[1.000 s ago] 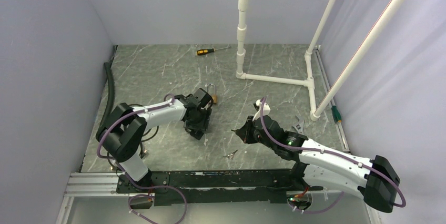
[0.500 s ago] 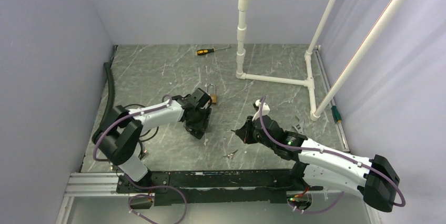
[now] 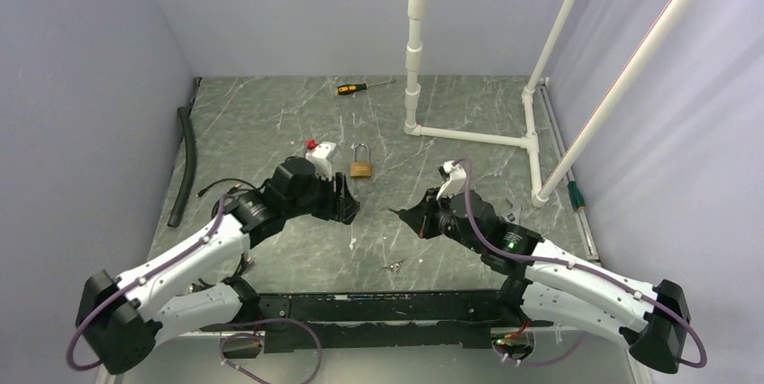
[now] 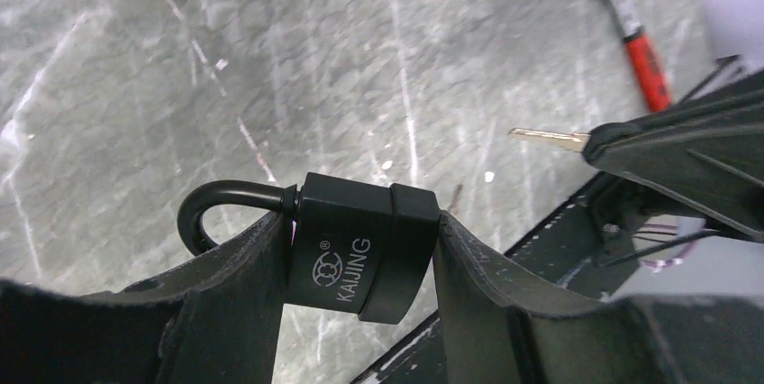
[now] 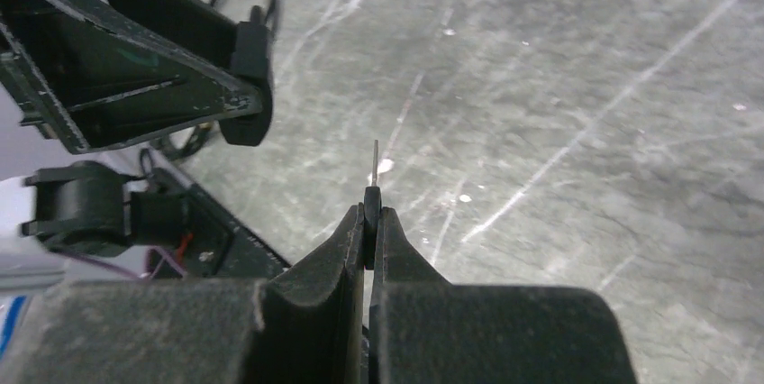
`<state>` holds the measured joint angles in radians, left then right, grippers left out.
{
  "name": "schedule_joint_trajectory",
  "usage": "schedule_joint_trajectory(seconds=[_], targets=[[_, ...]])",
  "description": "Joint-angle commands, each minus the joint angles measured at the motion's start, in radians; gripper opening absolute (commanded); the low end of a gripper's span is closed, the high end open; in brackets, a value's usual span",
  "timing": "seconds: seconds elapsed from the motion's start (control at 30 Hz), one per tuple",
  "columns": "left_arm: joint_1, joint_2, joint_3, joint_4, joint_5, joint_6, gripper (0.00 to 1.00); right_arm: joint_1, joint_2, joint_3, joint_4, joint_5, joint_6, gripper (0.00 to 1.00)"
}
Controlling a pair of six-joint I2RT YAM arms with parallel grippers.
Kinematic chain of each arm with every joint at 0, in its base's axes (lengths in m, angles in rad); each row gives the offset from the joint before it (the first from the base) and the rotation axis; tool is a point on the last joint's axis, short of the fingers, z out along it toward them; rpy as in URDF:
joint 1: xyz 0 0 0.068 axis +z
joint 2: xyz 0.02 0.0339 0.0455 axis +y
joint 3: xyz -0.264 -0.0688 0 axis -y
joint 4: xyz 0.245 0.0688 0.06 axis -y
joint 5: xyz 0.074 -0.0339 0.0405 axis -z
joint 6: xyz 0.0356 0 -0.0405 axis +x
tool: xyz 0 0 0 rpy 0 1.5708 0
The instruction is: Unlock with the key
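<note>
Key faces lock, gap not closed yet.

Our left gripper [image 4: 360, 253] is clamped on the black padlock [image 4: 347, 242] across its body, shackle pointing away from the right arm and bottom end twd it. To the padlock's right, the right gripper [image 5: 369, 222] pinches the key [image 5: 375, 160] by its head. The blade's long axis points roughly at the padlock, near but not touching. Keyway not visible; we judge it's on that facing end. A brass padlock [image 3: 361, 169] lies beyond.

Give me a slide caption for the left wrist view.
Left gripper clamps the black padlock while the right gripper holds the key close by, not yet inserted.
</note>
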<state>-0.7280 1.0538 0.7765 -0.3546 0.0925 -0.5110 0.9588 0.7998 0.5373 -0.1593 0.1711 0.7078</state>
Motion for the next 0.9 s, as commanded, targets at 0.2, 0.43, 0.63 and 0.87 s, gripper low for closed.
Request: schedule_joint_trajectory(seconds=[0.2,0.43,0.63,0.87], targets=[[-0.004,-0.238,-0.104,0.346,0.122,-0.119,0.07,0.056,-0.054,0.085,0.231,-0.162,-0.119,0.0],[-0.004,-0.309,-0.111,0.436,0.143,-0.167,0.0,0.189,-0.069,0.108,0.297,-0.068,-0.197,0.0],[-0.003,-0.356,-0.167,0.505,0.066,-0.24,0.0,0.26,-0.076,0.087,0.333,0.034,-0.202,0.0],[-0.003,-0.384,-0.219,0.555,0.042,-0.302,0.0,0.298,-0.07,0.077,0.352,0.107,-0.215,0.0]])
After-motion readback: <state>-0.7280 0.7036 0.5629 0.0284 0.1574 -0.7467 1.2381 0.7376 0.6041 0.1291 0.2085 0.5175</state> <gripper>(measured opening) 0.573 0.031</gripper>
